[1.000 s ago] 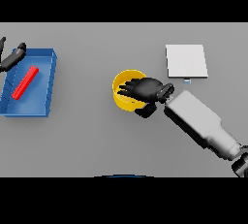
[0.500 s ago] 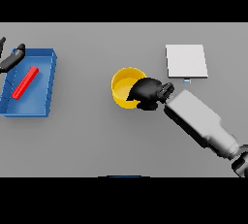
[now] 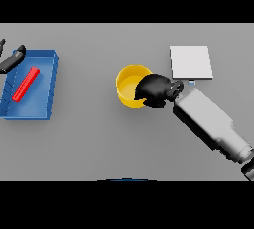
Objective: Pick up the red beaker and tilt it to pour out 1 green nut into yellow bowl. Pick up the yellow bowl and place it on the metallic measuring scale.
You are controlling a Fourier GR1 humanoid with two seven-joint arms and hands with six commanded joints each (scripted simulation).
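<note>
Bowl and scale are what the coming move turns on. The yellow bowl [image 3: 130, 85] is held upright just above the grey worktop [image 3: 99, 139] near the middle of the frame, and the right robot hand [image 3: 155, 90] is at the bowl's right rim, dark fingers curled over the edge and reaching partly into it, so it looks to be grasping the bowl by that side. The metallic measuring scale [image 3: 191, 62], a pale square plate, lies up and to the right of the bowl, close beyond the right robot hand and its grey forearm; bowl and scale are near but not touching. By my judgement the carry therefore runs toward the upper right, a short path, and the right arm is plainly the nearer one for it.

The red beaker [image 3: 26, 84] lies on its side in the blue tray [image 3: 49, 64] at the left of the frame, long axis slanting from lower left to upper right. The left robot hand [image 3: 13, 58] shows at the far left edge by the tray; I cannot tell its grip. No green nut is discernible in the bowl.
</note>
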